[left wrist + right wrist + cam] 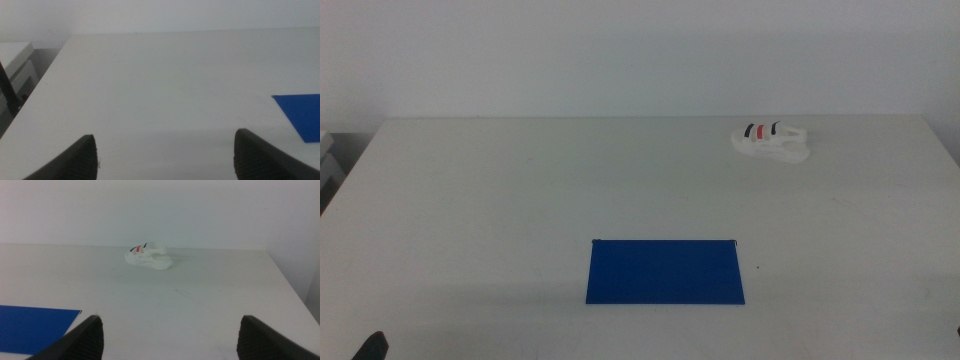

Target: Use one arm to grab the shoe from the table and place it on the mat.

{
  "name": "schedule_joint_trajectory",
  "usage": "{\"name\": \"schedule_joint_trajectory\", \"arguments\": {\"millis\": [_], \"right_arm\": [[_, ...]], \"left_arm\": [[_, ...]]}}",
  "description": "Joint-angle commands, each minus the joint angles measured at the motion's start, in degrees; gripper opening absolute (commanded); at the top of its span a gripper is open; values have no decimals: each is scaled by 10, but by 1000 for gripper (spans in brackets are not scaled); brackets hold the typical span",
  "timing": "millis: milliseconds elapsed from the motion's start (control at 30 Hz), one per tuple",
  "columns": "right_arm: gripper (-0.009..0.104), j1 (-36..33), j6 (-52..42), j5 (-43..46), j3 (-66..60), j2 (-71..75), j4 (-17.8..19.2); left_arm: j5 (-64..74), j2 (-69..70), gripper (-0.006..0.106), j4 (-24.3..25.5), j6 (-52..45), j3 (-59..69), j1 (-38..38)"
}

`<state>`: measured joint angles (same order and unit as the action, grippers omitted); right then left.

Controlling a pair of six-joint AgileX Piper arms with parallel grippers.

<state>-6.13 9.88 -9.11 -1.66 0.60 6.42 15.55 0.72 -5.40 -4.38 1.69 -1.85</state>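
The white sandal shoe with black, red and black straps lies at the far right of the table. It also shows in the right wrist view, far ahead of the jaws. The dark blue mat lies flat at the near middle of the table; one end shows in the left wrist view and one in the right wrist view. My left gripper is open and empty over the table's near left, just visible in the middle view. My right gripper is open and empty at the near right.
A pale wall stands behind the table's far edge. A light-coloured object stands beyond the table's left edge. The table's right edge runs well to the right of the shoe.
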Motion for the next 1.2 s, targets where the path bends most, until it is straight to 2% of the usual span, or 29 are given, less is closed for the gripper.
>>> {"name": "schedule_joint_trajectory", "arguments": {"millis": [0,200,367,500,600,667,833,967,1100,1167], "right_arm": [[90,2,-5,43,9,2,0],[90,2,-5,44,91,-105,-25],[90,2,-5,44,194,-236,-5],[90,1,-4,44,281,-351,-3],[90,1,-6,44,344,-447,21],[90,-1,-6,33,389,-503,23],[90,-32,-21,-43,536,-639,23],[90,-33,-59,-157,673,-749,23],[90,-34,-140,-292,828,-864,21],[90,-34,-197,-344,895,-923,0]], "left_arm": [[-46,8,94,-4,3,4,-3],[-46,8,94,-4,3,4,-3],[-46,8,94,-4,3,4,-3],[-46,8,94,-4,3,4,-3],[-46,8,94,-4,3,4,-3],[-46,8,94,-4,3,4,-3],[-46,8,94,-4,3,4,-3],[-46,8,94,-4,3,4,-3],[-46,8,94,-4,3,4,-3],[-46,8,94,-4,3,4,-3]]}}
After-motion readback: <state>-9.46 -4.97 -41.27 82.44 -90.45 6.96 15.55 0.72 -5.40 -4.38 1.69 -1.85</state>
